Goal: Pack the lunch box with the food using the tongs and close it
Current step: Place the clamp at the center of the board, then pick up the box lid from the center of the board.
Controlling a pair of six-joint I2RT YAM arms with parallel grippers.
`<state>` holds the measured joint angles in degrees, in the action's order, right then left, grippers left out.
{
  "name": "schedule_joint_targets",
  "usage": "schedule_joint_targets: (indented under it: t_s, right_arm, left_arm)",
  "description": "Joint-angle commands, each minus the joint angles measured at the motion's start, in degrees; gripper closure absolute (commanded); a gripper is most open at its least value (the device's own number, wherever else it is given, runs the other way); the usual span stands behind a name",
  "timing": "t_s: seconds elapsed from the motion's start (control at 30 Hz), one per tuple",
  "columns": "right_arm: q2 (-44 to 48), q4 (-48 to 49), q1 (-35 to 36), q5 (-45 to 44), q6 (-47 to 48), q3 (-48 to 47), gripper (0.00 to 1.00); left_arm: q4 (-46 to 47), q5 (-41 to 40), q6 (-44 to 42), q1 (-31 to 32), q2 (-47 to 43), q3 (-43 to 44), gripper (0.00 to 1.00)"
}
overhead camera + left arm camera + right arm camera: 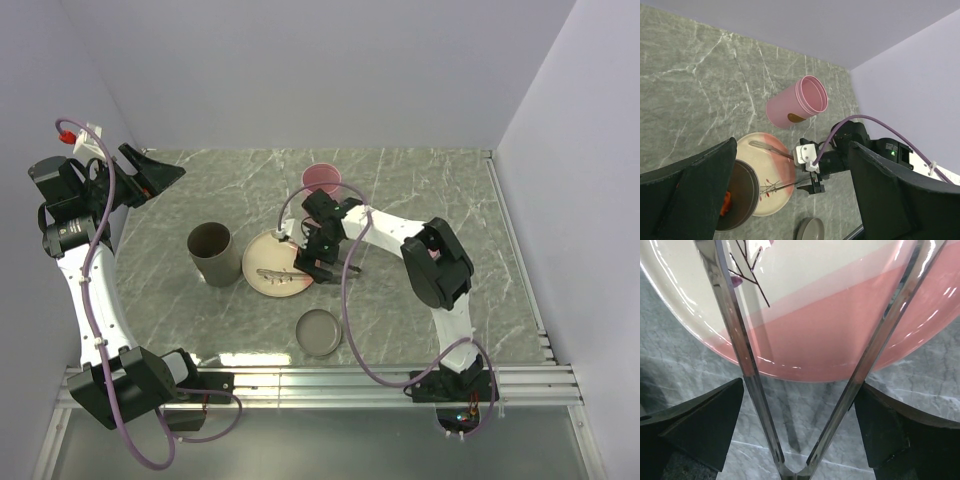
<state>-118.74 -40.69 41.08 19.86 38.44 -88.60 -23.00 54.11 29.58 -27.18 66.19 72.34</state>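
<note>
Right gripper [318,262] at the plate's [262,248] right rim, fingers spread wide, tongs [280,272] lying between them over the plate, contact unclear, left gripper [150,175] wide apart, bare, raised far left, lunch box [213,252] just beside plate, orange chunk [725,201] inside, open tabletop [450,190] to the right.

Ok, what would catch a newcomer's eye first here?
The silver tongs, splayed between the fingers of the right gripper over the pink-and-cream plate at the centre of the table. Behind it stands a pink cup; the left gripper hangs open, high at far left.
</note>
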Motion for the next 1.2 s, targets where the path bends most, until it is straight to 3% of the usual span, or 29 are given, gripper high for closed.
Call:
schedule_joint_targets:
  t_s: [0.0, 0.27, 0.43, 0.77, 0.93, 1.03, 1.17]
  right_arm:
    - [5.4, 1.4, 0.8, 0.2, -0.4, -0.5, 0.02]
    - [10.7, 1.2, 0.4, 1.0, -3.1, -3.5, 0.01]
    - [21.3, -0.1, 0.4, 3.9, -3.8, -0.9, 0.0]
    - [45.0, -1.4, 2.2, 5.7, 1.6, 19.0, 0.01]
    - [52.8, -0.9, 8.6, 3.4, 9.9, 30.6, 0.06]
    - [51.9, 0.0, 12.9, 2.9, 13.3, 33.5, 0.1]
    - [49.0, 7.0, 22.8, -4.6, 16.3, 38.0, 0.12]
  left_arm:
    - [1.1, 0.6, -0.9, -0.3, -1.7, 1.2, 0.01]
    - [0.9, 0.5, -1.2, -0.3, -2.0, 1.4, 0.01]
    - [-0.3, 0.2, -2.7, -0.2, -2.5, 2.0, 0.01]
    - [2.1, 4.7, -2.8, -0.3, -4.0, -1.1, 0.01]
    - [4.8, 7.8, -1.8, -0.3, -4.6, -2.8, 0.01]
    - [6.1, 9.3, -1.7, -0.3, -5.1, -3.8, 0.01]
    - [3.9, 10.6, -4.1, -0.2, -5.1, -3.4, 0.01]
